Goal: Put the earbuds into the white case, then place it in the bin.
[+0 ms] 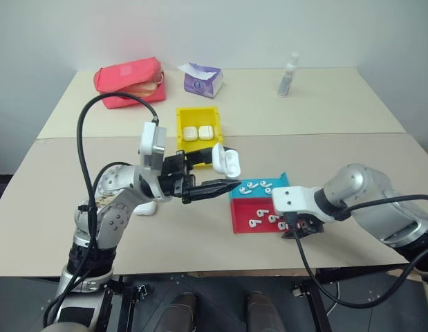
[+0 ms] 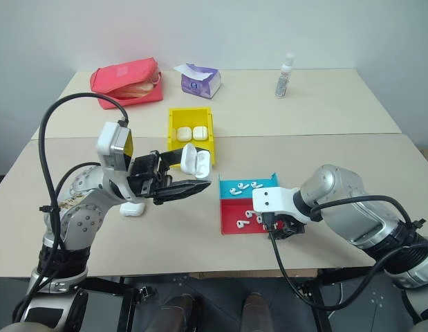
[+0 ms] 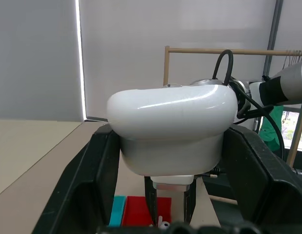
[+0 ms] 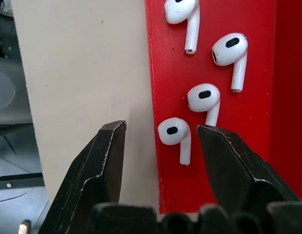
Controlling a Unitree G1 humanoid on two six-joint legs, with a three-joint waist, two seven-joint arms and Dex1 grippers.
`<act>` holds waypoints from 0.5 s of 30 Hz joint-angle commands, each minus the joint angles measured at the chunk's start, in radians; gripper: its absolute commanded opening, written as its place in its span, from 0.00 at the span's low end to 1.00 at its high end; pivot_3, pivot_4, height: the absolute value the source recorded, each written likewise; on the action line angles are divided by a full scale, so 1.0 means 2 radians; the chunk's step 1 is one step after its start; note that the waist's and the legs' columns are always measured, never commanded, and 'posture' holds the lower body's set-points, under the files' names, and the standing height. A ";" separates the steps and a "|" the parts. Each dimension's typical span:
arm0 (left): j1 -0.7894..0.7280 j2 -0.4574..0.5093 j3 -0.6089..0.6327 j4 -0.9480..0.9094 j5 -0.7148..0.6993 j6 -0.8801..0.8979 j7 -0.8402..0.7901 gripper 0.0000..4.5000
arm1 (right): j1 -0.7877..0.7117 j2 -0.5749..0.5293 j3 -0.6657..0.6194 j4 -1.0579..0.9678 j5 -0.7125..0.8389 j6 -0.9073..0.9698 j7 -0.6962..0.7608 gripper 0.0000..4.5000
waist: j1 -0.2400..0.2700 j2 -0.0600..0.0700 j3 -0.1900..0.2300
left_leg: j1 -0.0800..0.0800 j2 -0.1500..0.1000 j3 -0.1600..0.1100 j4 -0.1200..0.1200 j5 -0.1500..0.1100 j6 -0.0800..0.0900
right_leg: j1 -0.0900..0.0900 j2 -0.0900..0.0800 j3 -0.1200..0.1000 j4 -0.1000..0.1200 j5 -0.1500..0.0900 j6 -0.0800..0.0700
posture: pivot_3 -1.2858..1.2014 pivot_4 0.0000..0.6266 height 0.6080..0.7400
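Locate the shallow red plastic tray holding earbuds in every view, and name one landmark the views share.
Left eye view: shallow red plastic tray right of centre, under the right gripper.
Right eye view: tray just right of centre.
Left wrist view: small red patch beneath the held glossy white case.
Right wrist view: red floor with earbuds.
Shared landmark: the tray's blue neighbour.

White case (image 3: 172, 129) hides the left end effector's (image 3: 170, 131) fingertips.

The left gripper (image 1: 224, 185) is squeezed shut and points sideways. The right gripper (image 4: 160, 134) points down, fingers apart.
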 commanded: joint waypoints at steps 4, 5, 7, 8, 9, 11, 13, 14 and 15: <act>0.002 0.006 0.009 -0.030 -0.011 -0.001 0.007 0.63 | 0.000 0.006 -0.001 0.005 -0.015 -0.014 0.008 0.62 | 0.000 0.000 0.000 | 0.000 0.000 0.000 0.000 0.000 0.000 | 0.000 0.000 0.000 0.000 0.000 0.000 | 0.52 0.24 1.00; 0.002 0.006 0.010 -0.031 -0.011 -0.001 0.008 0.63 | 0.001 0.006 -0.001 0.005 -0.016 -0.015 0.009 0.62 | 0.000 0.000 0.000 | 0.000 0.000 0.000 0.000 0.000 0.000 | 0.000 0.000 0.000 0.000 0.000 0.000 | 0.52 0.24 1.00; 0.003 0.006 0.009 -0.032 -0.011 -0.001 0.009 0.63 | 0.004 0.006 -0.001 0.006 -0.018 -0.017 0.009 0.62 | 0.000 0.000 0.000 | 0.000 0.000 0.000 0.000 0.000 0.000 | 0.000 0.000 0.000 0.000 0.000 0.000 | 0.52 0.24 1.00; 0.003 0.006 0.009 -0.033 -0.012 -0.001 0.010 0.63 | 0.006 0.005 0.000 0.006 -0.020 -0.019 0.009 0.62 | 0.000 0.000 0.000 | 0.000 0.000 0.000 0.000 0.000 0.000 | 0.000 0.000 0.000 0.000 0.000 0.000 | 0.52 0.24 1.00; 0.003 0.006 0.009 -0.033 -0.012 -0.001 0.010 0.63 | 0.007 0.004 -0.001 0.006 -0.022 -0.021 0.010 0.62 | 0.000 0.000 0.000 | 0.000 0.000 0.000 0.000 0.000 0.000 | 0.000 0.000 0.000 0.000 0.000 0.000 | 0.52 0.24 1.00; 0.003 0.006 0.010 -0.033 -0.013 -0.001 0.010 0.63 | 0.009 0.005 -0.002 0.007 -0.023 -0.022 0.011 0.62 | 0.000 0.000 0.000 | 0.000 0.000 0.000 0.000 0.000 0.000 | 0.000 0.000 0.000 0.000 0.000 0.000 | 0.52 0.24 1.00; 0.003 0.007 0.010 -0.033 -0.013 -0.001 0.010 0.63 | 0.010 0.006 -0.003 0.008 -0.026 -0.022 0.012 0.62 | 0.000 0.000 0.000 | 0.000 0.000 0.000 0.000 0.000 0.000 | 0.000 0.000 0.000 0.000 0.000 0.000 | 0.52 0.24 1.00; 0.003 0.007 0.010 -0.033 -0.013 -0.001 0.010 0.63 | 0.011 0.007 -0.004 0.008 -0.026 -0.022 0.011 0.58 | 0.000 0.000 0.000 | 0.000 0.000 0.000 0.000 0.000 0.000 | 0.000 0.000 0.000 0.000 0.000 0.000 | 0.52 0.24 1.00; 0.003 0.007 0.010 -0.033 -0.014 -0.001 0.010 0.63 | 0.012 0.007 -0.005 0.007 -0.025 -0.021 0.011 0.53 | 0.000 0.000 0.000 | 0.000 0.000 0.000 0.000 0.000 0.000 | 0.000 0.000 0.000 0.000 0.000 0.000 | 0.52 0.24 1.00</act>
